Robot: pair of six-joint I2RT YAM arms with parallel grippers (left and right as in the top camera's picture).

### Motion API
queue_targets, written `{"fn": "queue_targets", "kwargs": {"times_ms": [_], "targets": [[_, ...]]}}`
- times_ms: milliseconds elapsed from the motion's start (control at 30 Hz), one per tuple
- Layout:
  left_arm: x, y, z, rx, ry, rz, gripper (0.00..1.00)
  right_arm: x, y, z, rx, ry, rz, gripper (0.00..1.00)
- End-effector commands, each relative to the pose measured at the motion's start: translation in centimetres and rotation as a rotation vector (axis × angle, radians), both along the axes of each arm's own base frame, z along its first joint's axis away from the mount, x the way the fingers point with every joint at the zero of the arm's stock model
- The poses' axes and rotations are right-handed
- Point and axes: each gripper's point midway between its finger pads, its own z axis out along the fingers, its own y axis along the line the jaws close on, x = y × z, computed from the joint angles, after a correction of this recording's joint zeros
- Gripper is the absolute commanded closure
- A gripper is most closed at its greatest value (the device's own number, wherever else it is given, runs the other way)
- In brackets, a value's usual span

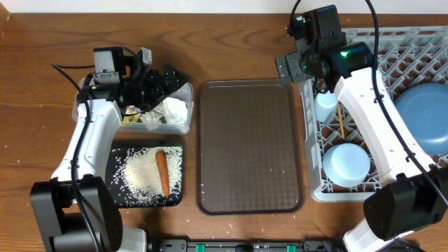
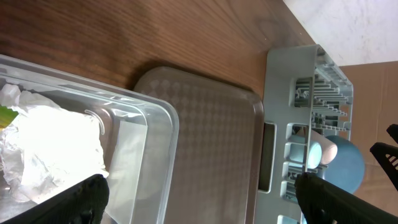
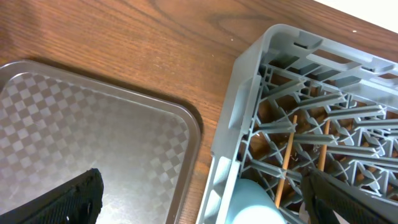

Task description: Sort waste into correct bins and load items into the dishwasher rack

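My left gripper [image 1: 171,79] [image 2: 205,205] is open and empty above the right end of the clear tub [image 1: 187,89] [image 2: 168,118]. The tub holds the crumpled white tissue [image 1: 171,108] [image 2: 56,143] and a bit of wrapper [image 1: 133,115]. The black tray [image 1: 117,175] holds rice grains [image 1: 140,175] and the orange carrot [image 1: 162,171]. My right gripper [image 1: 299,70] [image 3: 205,202] is open and empty over the left edge of the grey rack [image 1: 315,150] [image 3: 249,112]. The rack holds the light-blue cup [image 1: 325,105] [image 3: 255,202], chopsticks [image 1: 341,119] [image 3: 286,155], bowl [image 1: 346,164], dark-blue plate [image 1: 423,119] and pink cup [image 2: 326,149].
The brown serving tray [image 1: 248,147] [image 2: 211,143] [image 3: 93,124] lies between the bins and the rack, with nothing on it. Wooden tabletop [image 1: 231,49] surrounds everything.
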Motion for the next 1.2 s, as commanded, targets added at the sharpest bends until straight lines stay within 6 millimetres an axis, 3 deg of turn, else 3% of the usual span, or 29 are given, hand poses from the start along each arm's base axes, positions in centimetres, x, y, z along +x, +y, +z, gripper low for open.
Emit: {"fn": "queue_targets", "kwargs": {"times_ms": [0,800,1000,1167], "targets": [[0.1,0.0,0.5,-0.014,-0.004,0.002,0.02,0.0,0.1,0.9,-0.012,-0.022,0.002,0.01],[0.1,0.0,0.5,-0.014,-0.004,0.002,0.02,0.1,-0.2,0.7,-0.013,-0.019,-0.003,0.01],[0.1,0.0,0.5,-0.014,-0.004,0.002,0.02,-0.4,-0.4,2.9,0.002,-0.066,-0.004,0.01],[0.1,0.0,0.5,-0.014,-0.004,0.002,0.02,-1.7,-0.7,7.0,0.030,-0.157,-0.004,0.01]]}}
